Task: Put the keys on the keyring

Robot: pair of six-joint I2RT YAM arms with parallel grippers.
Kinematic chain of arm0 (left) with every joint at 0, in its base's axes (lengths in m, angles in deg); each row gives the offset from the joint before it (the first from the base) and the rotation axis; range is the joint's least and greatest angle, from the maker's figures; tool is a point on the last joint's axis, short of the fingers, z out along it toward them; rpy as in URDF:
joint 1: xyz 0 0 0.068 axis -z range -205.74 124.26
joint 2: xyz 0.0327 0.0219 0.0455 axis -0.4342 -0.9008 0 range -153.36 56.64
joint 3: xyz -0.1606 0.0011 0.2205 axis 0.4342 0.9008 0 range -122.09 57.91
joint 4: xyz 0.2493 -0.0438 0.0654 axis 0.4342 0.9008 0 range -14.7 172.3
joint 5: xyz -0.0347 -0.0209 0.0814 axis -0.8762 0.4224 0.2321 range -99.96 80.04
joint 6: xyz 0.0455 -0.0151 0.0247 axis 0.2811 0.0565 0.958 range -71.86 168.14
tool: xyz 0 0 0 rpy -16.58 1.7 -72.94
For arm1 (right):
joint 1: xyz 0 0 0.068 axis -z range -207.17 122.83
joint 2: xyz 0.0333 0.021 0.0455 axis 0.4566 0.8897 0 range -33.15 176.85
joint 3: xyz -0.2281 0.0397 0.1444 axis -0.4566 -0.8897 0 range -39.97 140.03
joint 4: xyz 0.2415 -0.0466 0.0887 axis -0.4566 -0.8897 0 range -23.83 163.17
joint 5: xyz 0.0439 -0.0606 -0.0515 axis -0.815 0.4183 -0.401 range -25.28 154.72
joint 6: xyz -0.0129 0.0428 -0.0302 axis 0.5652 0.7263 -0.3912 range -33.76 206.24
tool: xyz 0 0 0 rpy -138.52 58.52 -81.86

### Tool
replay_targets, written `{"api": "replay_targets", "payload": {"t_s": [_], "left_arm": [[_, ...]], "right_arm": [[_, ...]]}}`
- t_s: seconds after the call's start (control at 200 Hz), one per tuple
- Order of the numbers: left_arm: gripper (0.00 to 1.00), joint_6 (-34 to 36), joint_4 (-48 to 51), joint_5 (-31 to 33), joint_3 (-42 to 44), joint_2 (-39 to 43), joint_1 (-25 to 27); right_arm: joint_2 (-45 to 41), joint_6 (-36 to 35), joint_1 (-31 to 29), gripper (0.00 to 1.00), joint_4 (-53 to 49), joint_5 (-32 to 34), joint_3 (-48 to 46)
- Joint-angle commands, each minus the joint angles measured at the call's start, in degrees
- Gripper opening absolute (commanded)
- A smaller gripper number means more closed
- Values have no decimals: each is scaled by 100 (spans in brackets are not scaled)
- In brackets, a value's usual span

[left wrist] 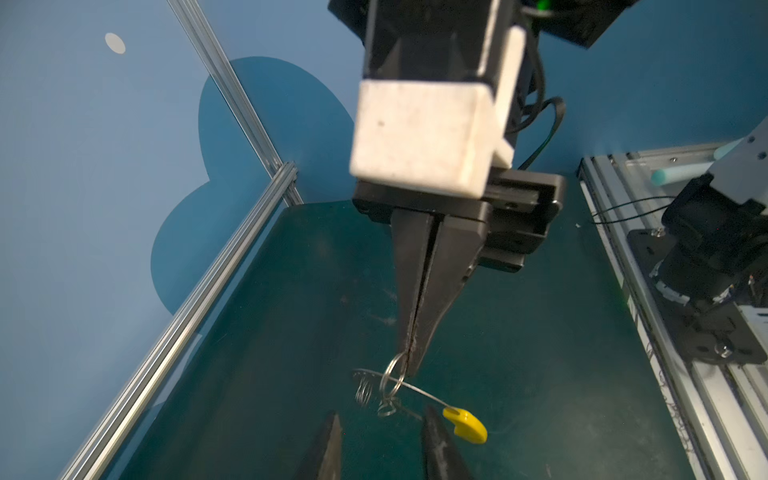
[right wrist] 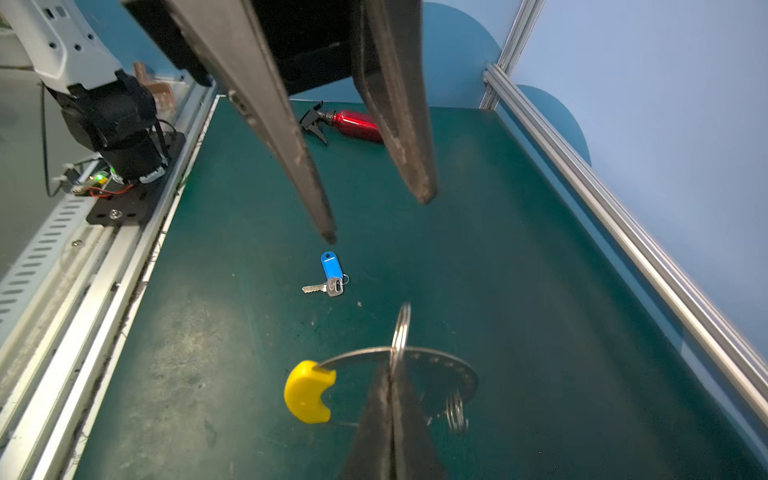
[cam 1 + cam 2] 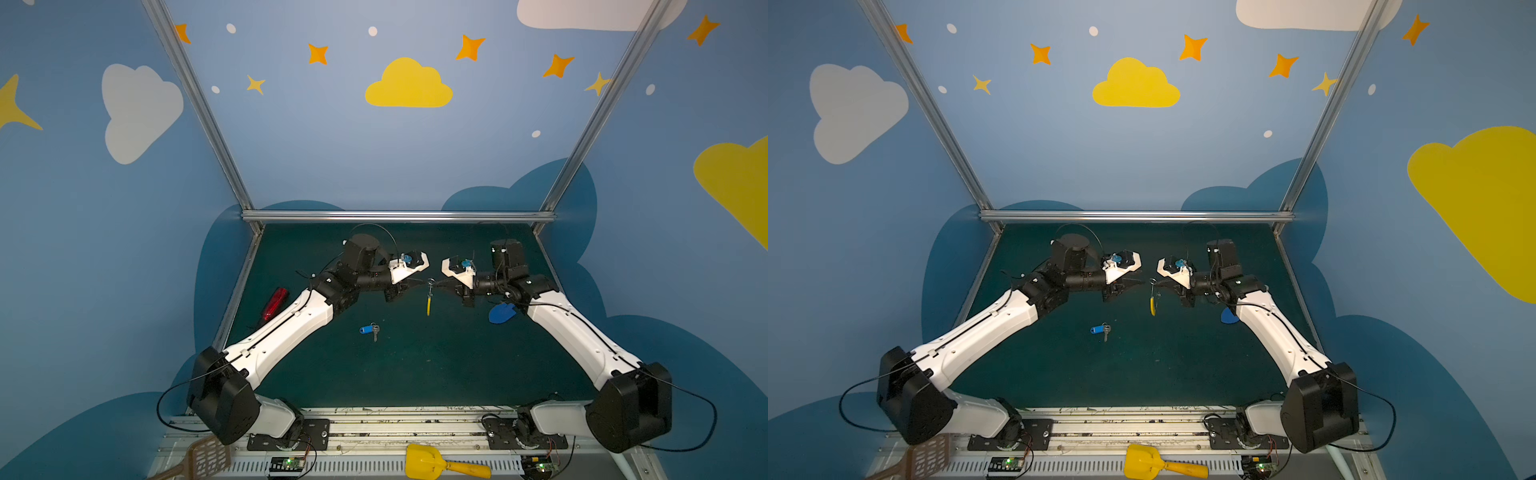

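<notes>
closed right fingers (image 1: 451, 266) hold the thin, stiff keyring (image 2: 453, 368) aloft by its small split ring (image 2: 402, 328), just beside the empty, parted left fingers (image 2: 291, 166); the light, flat keys (image 2: 329, 277) lie apart on the surface (image 2: 519, 249), likely easiest pinched by the thicker blue tag (image 2: 331, 266).

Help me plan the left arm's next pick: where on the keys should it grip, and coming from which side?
Grip the blue tag of the keys across its narrow sides, coming straight down from above. The keys lie flat on the green mat, and the tag looks thicker than the thin silver key, so it is probably easier to pinch. That leaves their tiny ring free.
</notes>
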Motion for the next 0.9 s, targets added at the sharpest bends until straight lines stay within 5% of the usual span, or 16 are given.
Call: {"api": "replay_targets", "payload": {"t_s": [0.0,0.451,0.896], "left_arm": [[33,362,429,84,-65,63,9],[34,984,748,119,132,91,87],[33,1215,678,332,324,153,146]], "right_arm": [[-341,-569,-241,0,-13,914,-98],[-466,-1319,-743,0,126,1705,-262],[-523,-1639,-1053,0,348,1685,-386]]}}
